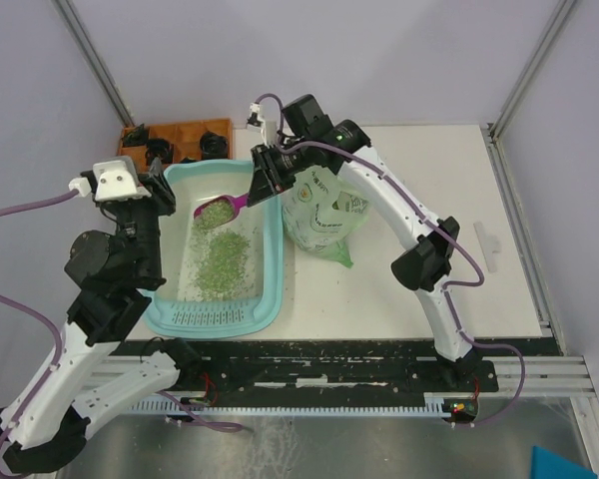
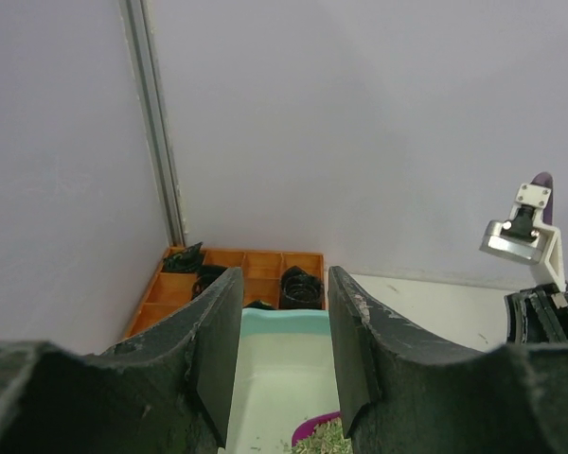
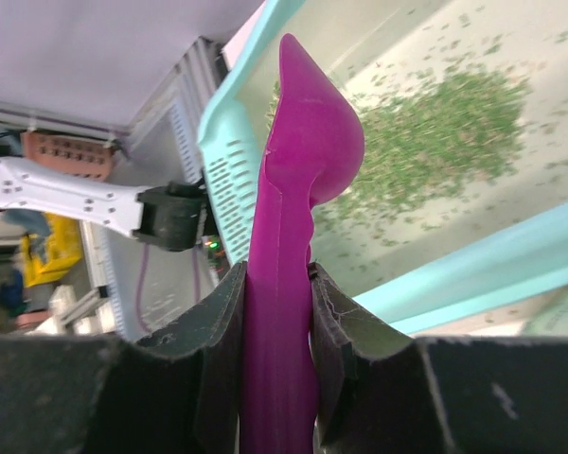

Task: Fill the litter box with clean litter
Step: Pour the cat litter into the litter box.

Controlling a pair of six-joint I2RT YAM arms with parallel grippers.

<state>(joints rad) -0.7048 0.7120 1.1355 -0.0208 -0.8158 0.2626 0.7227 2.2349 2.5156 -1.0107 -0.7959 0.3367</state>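
I'm seeing the right tool [image 3: 276,284] clamping the magenta scoop [image 1: 220,212] by its handle, the loaded scoop hanging over the litter box [image 1: 277,269]. The box is sitting along the surface's [image 1: 399,289] left edge, with clean litter [image 1: 223,261] covering its mid-floor. The left tool [image 2: 284,284] is sitting half-spread at the box's far-left corner; it isn't gripping anything.
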